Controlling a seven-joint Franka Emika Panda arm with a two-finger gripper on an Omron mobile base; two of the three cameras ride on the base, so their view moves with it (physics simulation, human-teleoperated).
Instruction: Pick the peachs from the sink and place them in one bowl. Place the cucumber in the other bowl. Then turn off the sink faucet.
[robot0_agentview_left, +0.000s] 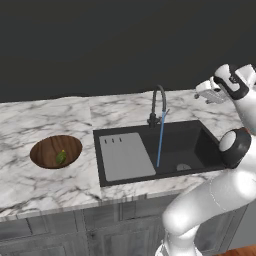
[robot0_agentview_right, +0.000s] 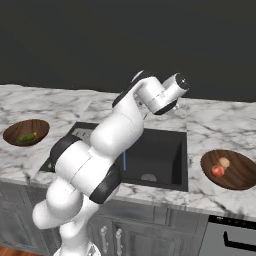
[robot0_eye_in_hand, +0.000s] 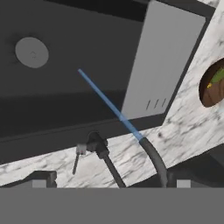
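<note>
Water runs in a blue stream (robot0_agentview_left: 160, 142) from the sink faucet (robot0_agentview_left: 158, 104) into the black sink (robot0_agentview_left: 200, 146). My gripper (robot0_agentview_left: 208, 94) hovers open above the counter to the right of the faucet. In the hand view its fingertips (robot0_eye_in_hand: 39, 182) stand wide apart, with the faucet's spout (robot0_eye_in_hand: 154, 158) and side lever (robot0_eye_in_hand: 77, 161) below them. Both peachs (robot0_agentview_right: 218, 171) lie in the wooden bowl (robot0_agentview_right: 240, 176) right of the sink. The cucumber (robot0_agentview_left: 61, 157) lies in the wooden bowl (robot0_agentview_left: 46, 150) left of it.
A grey ribbed drainboard (robot0_agentview_left: 124, 156) covers the sink's left part, and the drain (robot0_agentview_left: 183, 167) is at the basin's right. Marble counter (robot0_agentview_left: 50, 117) runs to both sides, with a dark wall behind. My arm (robot0_agentview_right: 120, 130) arches over the sink's front edge.
</note>
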